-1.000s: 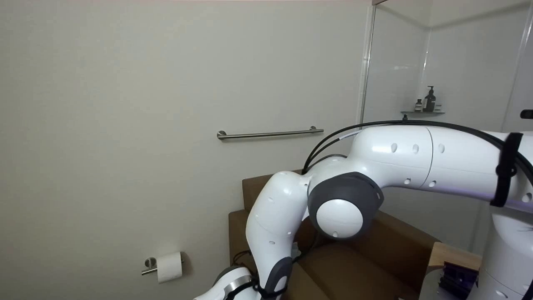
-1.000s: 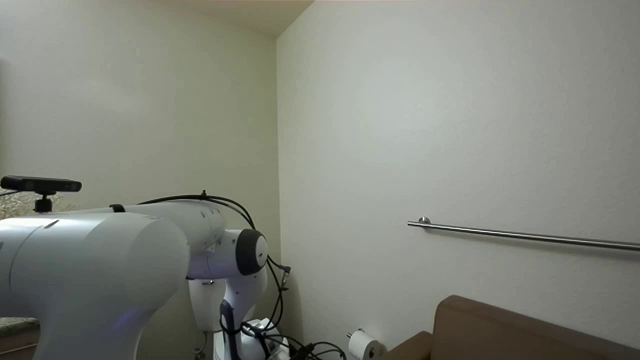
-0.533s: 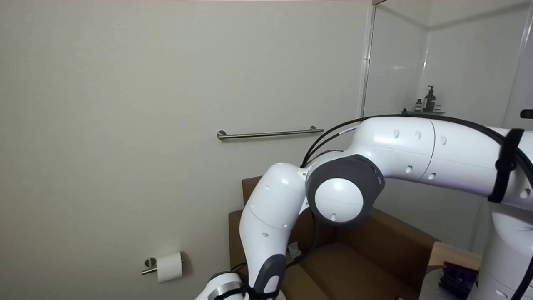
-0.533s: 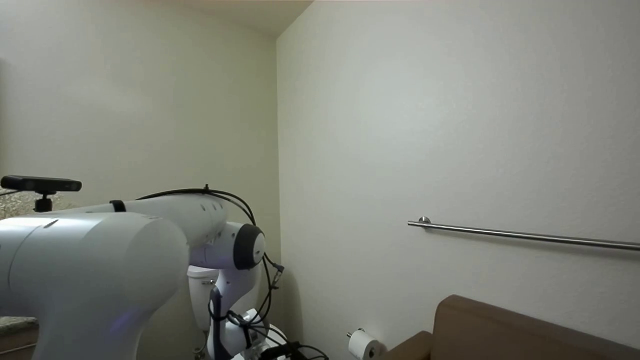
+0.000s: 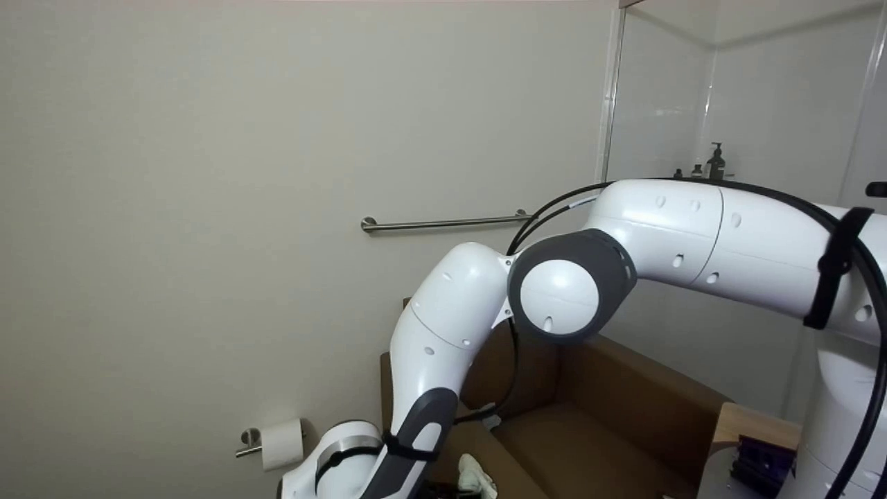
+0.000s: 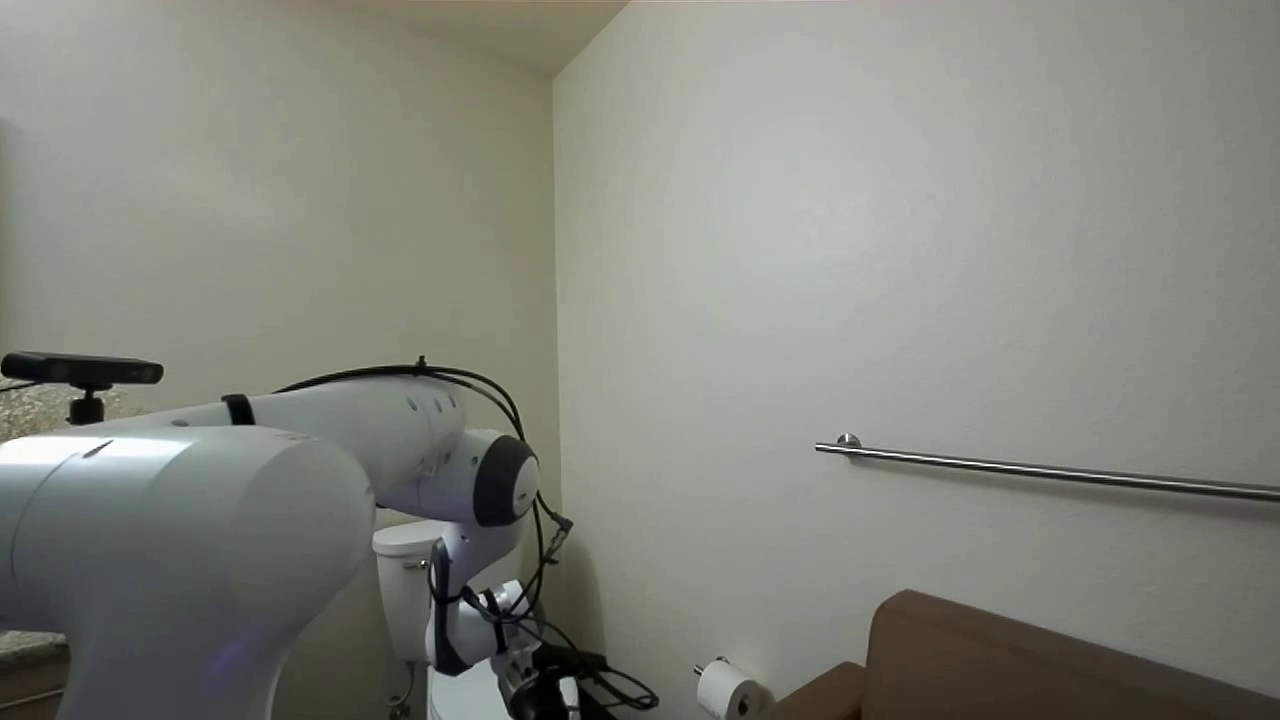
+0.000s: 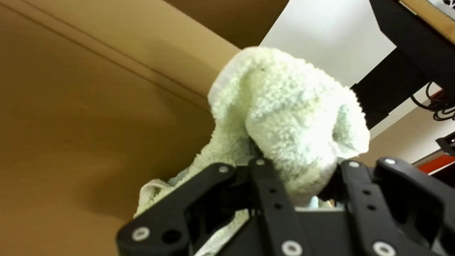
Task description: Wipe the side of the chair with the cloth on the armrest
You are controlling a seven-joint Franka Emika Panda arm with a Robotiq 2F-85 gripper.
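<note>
One cloth (image 7: 295, 117), and my tool (image 7: 306, 167) has it: two fingers (image 7: 282, 224) clamped, the pale, fluffy fabric bunched between them. One arm (image 5: 443, 326) stretches across my view of one brown chair (image 5: 603, 443), and I make out two armrests (image 5: 500, 463) on it. In an exterior view the cloth shows low down, seen against the armrest nearer that camera; whether they touch, I can't tell. Over on the wrist view, its long axis runs on a slant, lower left to upper right. The fat folded lump points up past the fingers, one corner juts off to the right, and a thinner tail lies down toward the lower left, passing behind a finger. Brown upholstery (image 7: 71, 149) fills that left side, just beside the cloth, and contact there is too close for me to call. Containers, then: two dark bottles (image 5: 716, 166) in the pale-walled corner, one with a pump top, their lower parts hidden behind my arm; what's in them I can't see. One toilet tank (image 6: 402, 600), lid (image 6: 405, 540) on, so its inside is out of sight. And on the wall (image 5: 208, 208) in both exterior views, one toilet roll (image 5: 282, 445) on its holder (image 5: 250, 436) and one metal bar (image 5: 447, 224).
</note>
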